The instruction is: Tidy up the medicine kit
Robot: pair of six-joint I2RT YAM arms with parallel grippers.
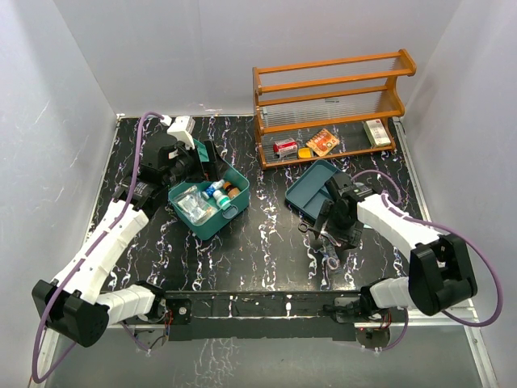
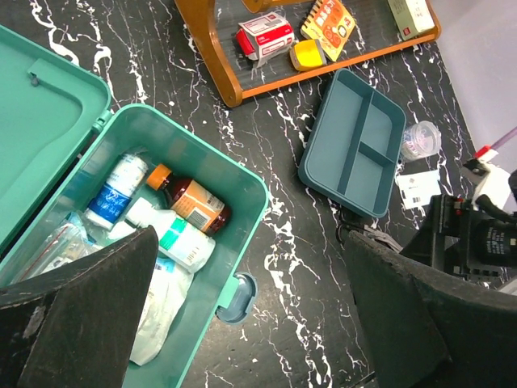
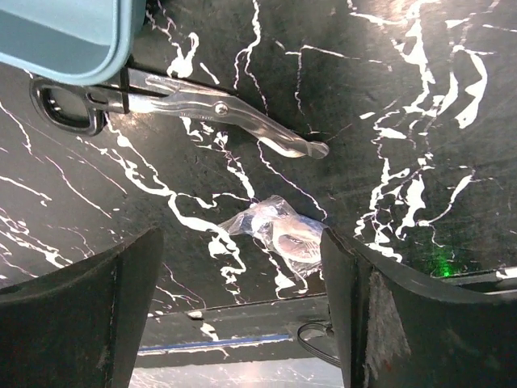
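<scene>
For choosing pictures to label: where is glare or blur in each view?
Top view: even light, all sharp. Left wrist view: green box contents sharp, near fingers dark and soft. Right wrist view: glare on scissors and plastic packet, fingers soft.

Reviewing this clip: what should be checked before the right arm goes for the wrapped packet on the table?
1. Medicine kit lid open: ok.
2. Right gripper open, empty, over the plastic packet: ok.
3. Packet lying apart from the scissors: ok.
4. Scissors free to lift: cannot tell; the divided tray edge hides part of the handles.
5. Left gripper open and empty above the kit: ok.
6. Left arm clear of a drop path into the kit: cannot tell.
</scene>
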